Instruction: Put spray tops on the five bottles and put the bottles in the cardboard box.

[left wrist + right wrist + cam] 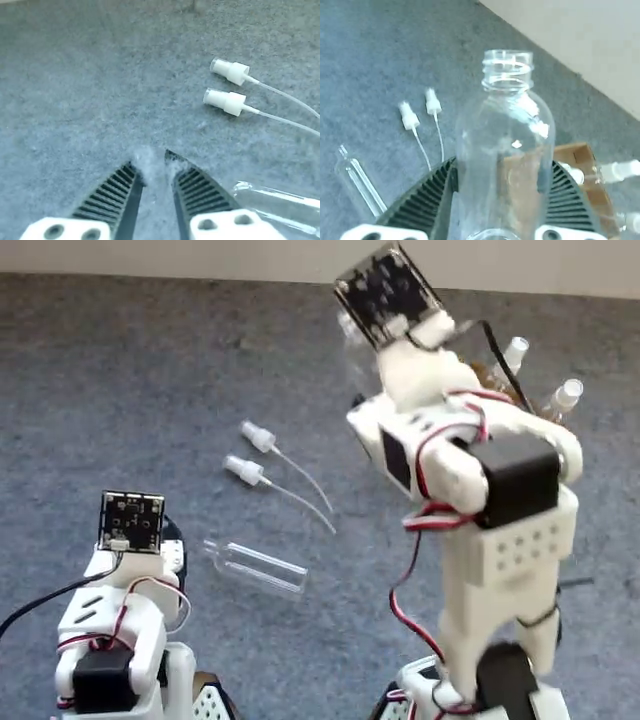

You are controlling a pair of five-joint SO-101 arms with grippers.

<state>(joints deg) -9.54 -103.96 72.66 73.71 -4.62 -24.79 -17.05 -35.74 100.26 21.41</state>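
My right gripper [502, 167] is shut on a clear open-necked bottle [504, 135], held upright above the carpet with no spray top on it. In the high view this bottle [355, 352] shows beside the right arm's camera board. Two white spray tops [258, 437] [245, 471] with long thin tubes lie side by side on the carpet. Another clear bottle [255, 567] lies on its side just in front of the left arm. My left gripper [155, 167] hovers low over bare carpet, open by a narrow gap and holding nothing, with the spray tops [231, 71] [225, 101] ahead and the lying bottle [280, 205] beside it.
The cardboard box [575, 156] sits behind the held bottle, with capped bottles [620, 170] in it. Their spray tops [515, 348] [565, 393] stick up behind the right arm. A pale wall edge [580, 40] bounds the grey carpet at the far side.
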